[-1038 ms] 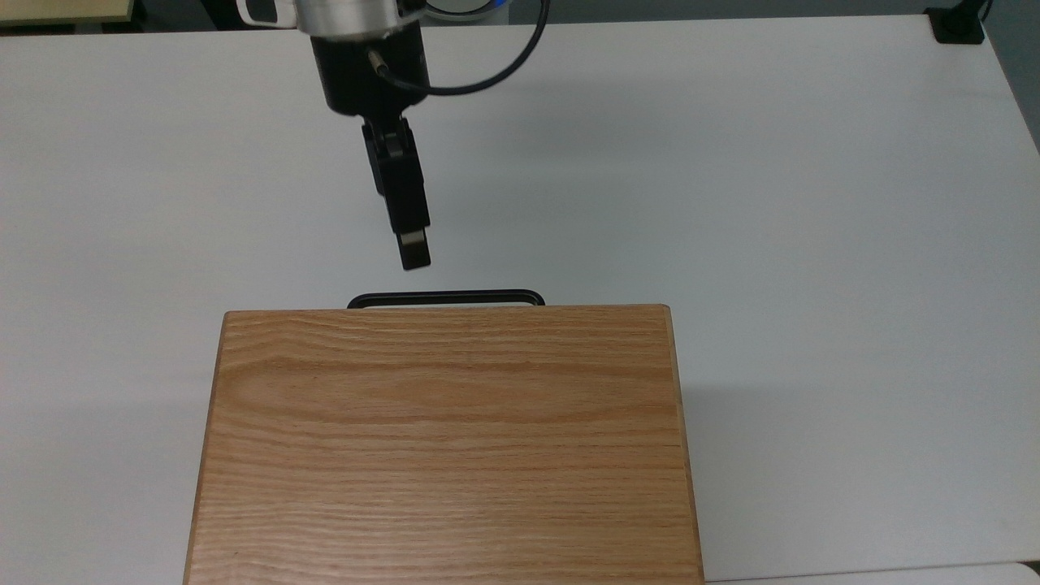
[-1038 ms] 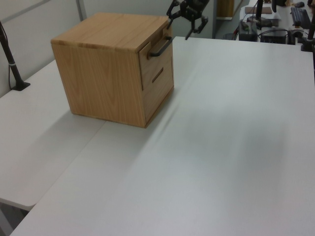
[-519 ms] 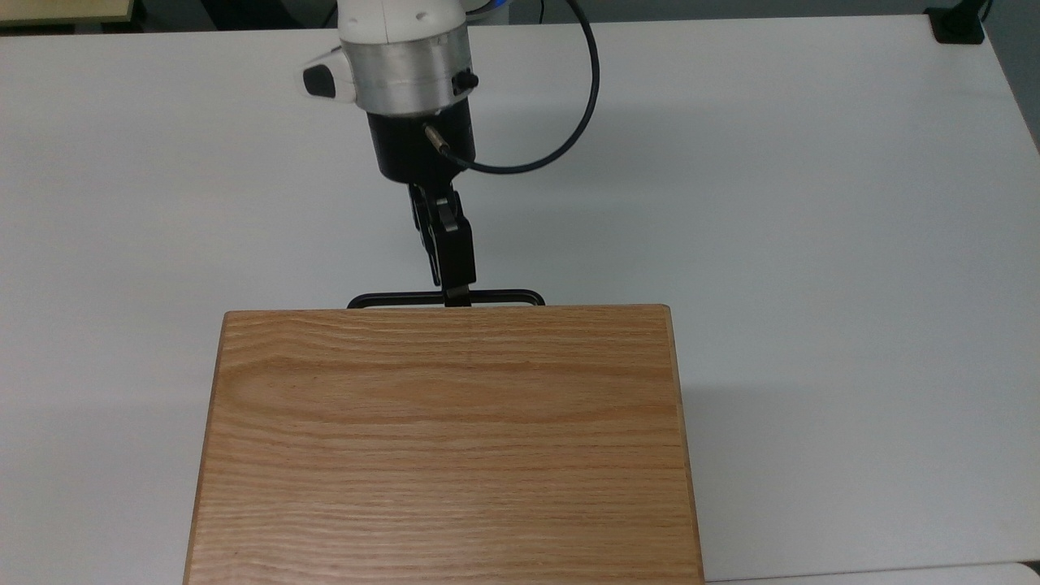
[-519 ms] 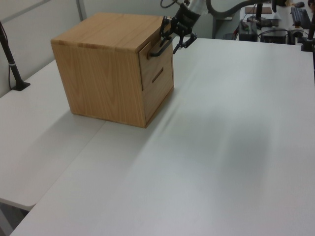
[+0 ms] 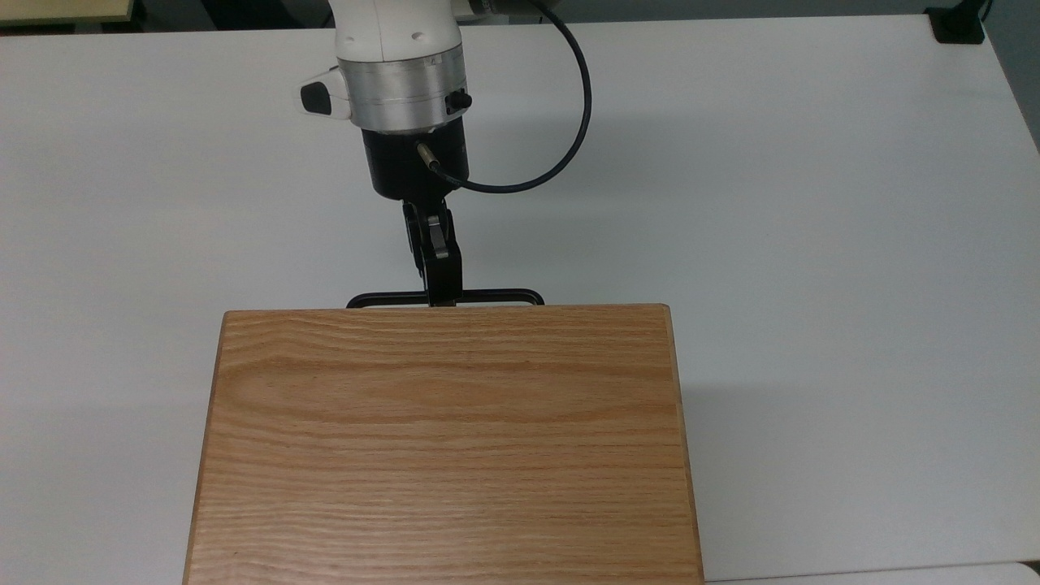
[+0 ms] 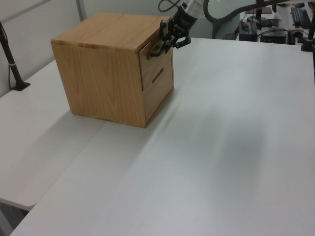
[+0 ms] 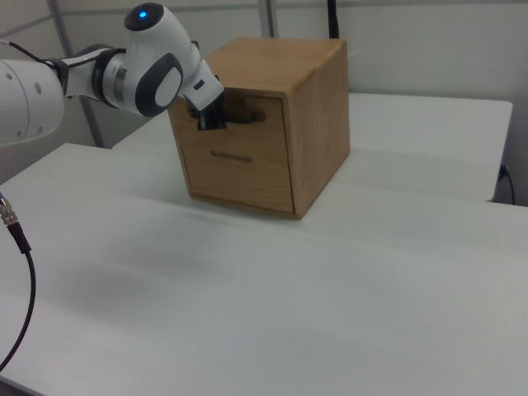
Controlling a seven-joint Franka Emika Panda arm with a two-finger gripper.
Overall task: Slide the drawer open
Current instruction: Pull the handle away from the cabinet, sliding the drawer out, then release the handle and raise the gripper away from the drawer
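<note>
One step reached: black two-finger gripper [image 5: 444,297] at the thin black bar handle [image 5: 487,296].
Fingers: closed, they grip the handle.
Left: light oak-fronted wooden drawer [image 6: 156,53] unpulled, near flush.

Over the last second we see the gripper [image 5: 443,299] travel from open air above the table toward the cabinet, and it now sits at the black bar handle [image 5: 487,296] of the drawer [image 6: 156,51]. In the top view its tip moves from well short of the handle to right on the bar, a little to the top view's left of where it was half a second ago. In the left view it lies closer against the drawer front.
</note>
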